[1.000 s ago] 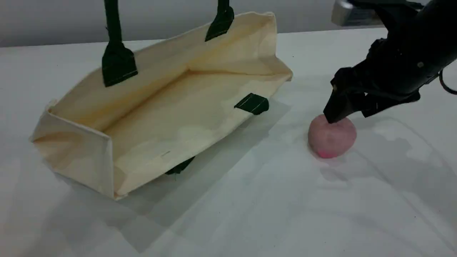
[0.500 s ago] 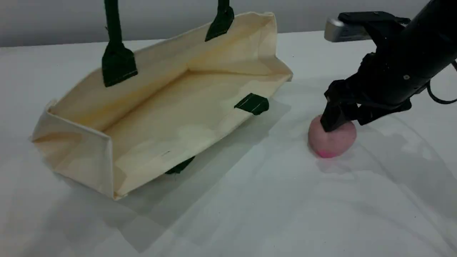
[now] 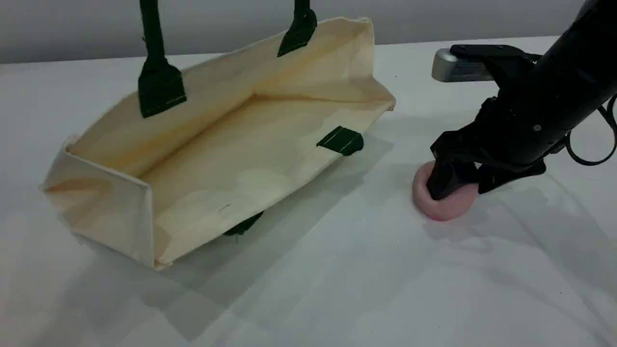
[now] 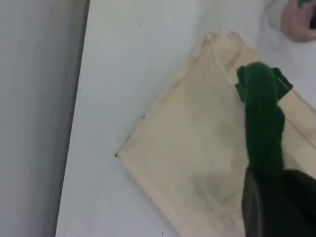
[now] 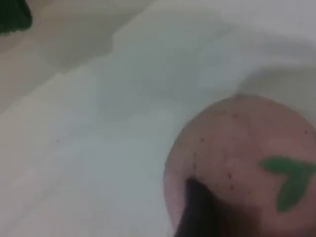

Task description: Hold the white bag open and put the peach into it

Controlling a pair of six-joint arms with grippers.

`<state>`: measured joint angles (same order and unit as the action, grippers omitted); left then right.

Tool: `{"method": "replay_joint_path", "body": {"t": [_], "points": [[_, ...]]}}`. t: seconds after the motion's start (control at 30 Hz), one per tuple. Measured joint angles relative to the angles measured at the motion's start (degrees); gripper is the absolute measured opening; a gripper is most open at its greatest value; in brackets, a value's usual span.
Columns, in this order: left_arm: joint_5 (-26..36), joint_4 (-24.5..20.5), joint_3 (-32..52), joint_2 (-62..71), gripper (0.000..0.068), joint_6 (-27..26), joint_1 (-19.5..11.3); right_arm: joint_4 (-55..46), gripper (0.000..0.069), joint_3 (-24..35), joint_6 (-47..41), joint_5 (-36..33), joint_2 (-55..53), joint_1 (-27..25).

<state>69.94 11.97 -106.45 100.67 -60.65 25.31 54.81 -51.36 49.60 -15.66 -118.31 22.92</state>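
The white bag point(image 3: 231, 159) lies on the table point(image 3: 337, 289), mouth gaping, its upper rope handle point(image 4: 261, 113) pinched tight in the left gripper point(image 4: 270, 190). The right gripper point(image 3: 462, 185) has its fingers spread astride the peach point(image 3: 441, 207), which rests on the table right of the bag.

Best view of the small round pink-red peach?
Scene view: the small round pink-red peach shows nearly whole, fairly sharp. Right wrist view: blurred, cropped close-up. Left wrist view: pink sliver, top right corner.
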Motion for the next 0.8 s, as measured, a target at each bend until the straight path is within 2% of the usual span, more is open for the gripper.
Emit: {"method": "replay_joint_path", "body": {"t": [0.2, 0.53, 0.67, 0.8], "points": [[0.0, 0.0, 0.0, 0.0, 0.0086, 0.1, 0.0, 0.8, 0.0349, 0.0, 0.0, -0.2, 0.0, 0.0], [0.0, 0.0, 0.0, 0.0, 0.0086, 0.1, 0.0, 0.0, 0.0342, 0.1, 2.6, -0.3, 1.4, -0.1], [0.0, 0.0, 0.0, 0.0, 0.0086, 0.1, 0.0, -1.9, 0.0298, 0.2, 2.7, -0.3, 5.1, -0.2], [0.0, 0.0, 0.0, 0.0, 0.0086, 0.1, 0.0, -1.5, 0.0256, 0.2, 2.6, -3.4, 10.0, -0.2]]}}
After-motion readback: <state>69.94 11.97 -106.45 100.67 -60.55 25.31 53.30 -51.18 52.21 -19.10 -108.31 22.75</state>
